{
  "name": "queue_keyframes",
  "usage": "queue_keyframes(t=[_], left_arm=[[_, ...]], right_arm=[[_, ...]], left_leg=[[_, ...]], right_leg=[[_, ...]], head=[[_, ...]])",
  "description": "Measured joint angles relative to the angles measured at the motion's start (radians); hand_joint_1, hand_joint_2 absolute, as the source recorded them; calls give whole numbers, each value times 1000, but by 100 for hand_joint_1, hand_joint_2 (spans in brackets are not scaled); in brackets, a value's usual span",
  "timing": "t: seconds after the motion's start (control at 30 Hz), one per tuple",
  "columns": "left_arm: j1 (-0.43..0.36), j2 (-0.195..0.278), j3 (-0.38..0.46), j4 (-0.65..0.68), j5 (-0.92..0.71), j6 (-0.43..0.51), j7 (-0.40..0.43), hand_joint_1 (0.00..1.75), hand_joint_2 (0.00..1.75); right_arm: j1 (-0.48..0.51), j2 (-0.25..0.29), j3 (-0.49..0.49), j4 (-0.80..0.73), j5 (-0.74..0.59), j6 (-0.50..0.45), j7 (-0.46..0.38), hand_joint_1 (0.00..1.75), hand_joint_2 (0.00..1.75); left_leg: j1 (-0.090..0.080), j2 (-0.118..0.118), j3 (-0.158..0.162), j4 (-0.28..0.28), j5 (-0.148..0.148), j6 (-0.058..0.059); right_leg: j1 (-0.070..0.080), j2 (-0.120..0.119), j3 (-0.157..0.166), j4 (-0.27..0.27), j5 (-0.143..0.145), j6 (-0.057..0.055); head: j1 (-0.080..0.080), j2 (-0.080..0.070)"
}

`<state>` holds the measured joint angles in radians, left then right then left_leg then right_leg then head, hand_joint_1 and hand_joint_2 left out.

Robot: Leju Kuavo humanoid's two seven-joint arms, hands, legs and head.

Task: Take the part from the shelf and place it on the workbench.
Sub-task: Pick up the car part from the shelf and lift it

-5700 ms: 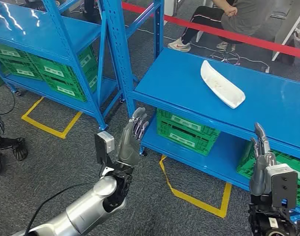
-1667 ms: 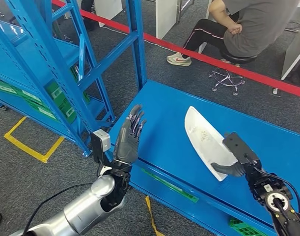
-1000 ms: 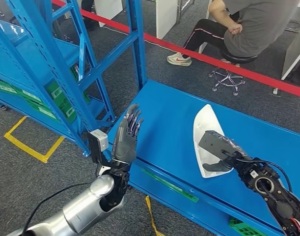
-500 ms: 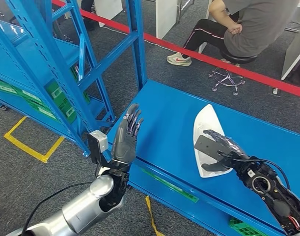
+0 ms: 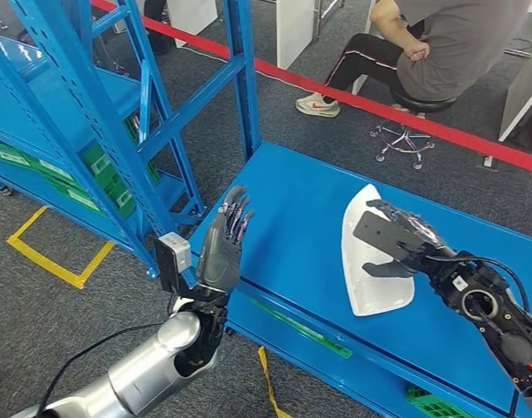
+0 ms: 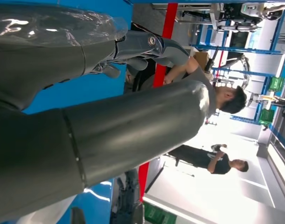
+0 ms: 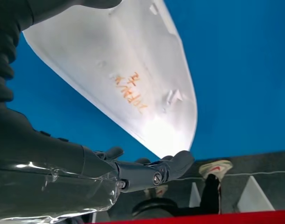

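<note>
Blue shelf under white, curved part

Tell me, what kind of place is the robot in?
Probably a workshop or warehouse test area: blue metal shelves, green storage crates, yellow floor tape, and a red barrier tape with a seated person behind.

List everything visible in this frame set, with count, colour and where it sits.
Part: one, white, flat on the blue shelf top, orange writing on it.
Shelf: blue, the part lies on its top level; more blue racking to the left.
Crates: green, low in the left racking.
Barrier tape: red, across the floor behind the shelf.
Floor marking: yellow, on grey carpet.
Seated person: one, on a stool behind the tape.
Right hand: over the part; grip unclear.
Left hand: raised, fingers apart, holding nothing.
</note>
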<state>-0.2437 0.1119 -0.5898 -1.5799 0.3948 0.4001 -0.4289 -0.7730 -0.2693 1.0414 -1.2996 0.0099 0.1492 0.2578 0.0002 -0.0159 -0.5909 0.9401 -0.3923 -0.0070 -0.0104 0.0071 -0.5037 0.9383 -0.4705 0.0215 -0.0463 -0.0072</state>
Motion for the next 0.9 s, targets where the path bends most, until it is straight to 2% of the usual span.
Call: queue_keyframes(t=[0.3,0.47,0.63,0.9], left_arm=[[0,0,0,-1,0,-10,0,0,0],[0,0,0,-1,0,-18,1,0,0],[-3,0,0,-1,-1,-27,4,0,0],[-9,-1,0,-1,-1,-32,4,0,0]], right_arm=[[-20,18,0,-38,-38,-7,-11,0,175],[-20,30,3,-37,-112,0,-11,0,175],[-6,46,21,-1,-208,9,-33,0,175],[11,70,45,67,-270,25,-50,0,175]], left_leg=[[0,0,0,0,0,0],[0,0,0,0,0,0],[0,0,0,0,0,0],[0,0,0,0,0,0]], right_leg=[[0,0,0,0,0,0],[0,0,0,0,0,0],[0,0,0,0,0,0],[0,0,0,0,0,0]], head=[[0,0],[0,0],[0,0],[0,0]])
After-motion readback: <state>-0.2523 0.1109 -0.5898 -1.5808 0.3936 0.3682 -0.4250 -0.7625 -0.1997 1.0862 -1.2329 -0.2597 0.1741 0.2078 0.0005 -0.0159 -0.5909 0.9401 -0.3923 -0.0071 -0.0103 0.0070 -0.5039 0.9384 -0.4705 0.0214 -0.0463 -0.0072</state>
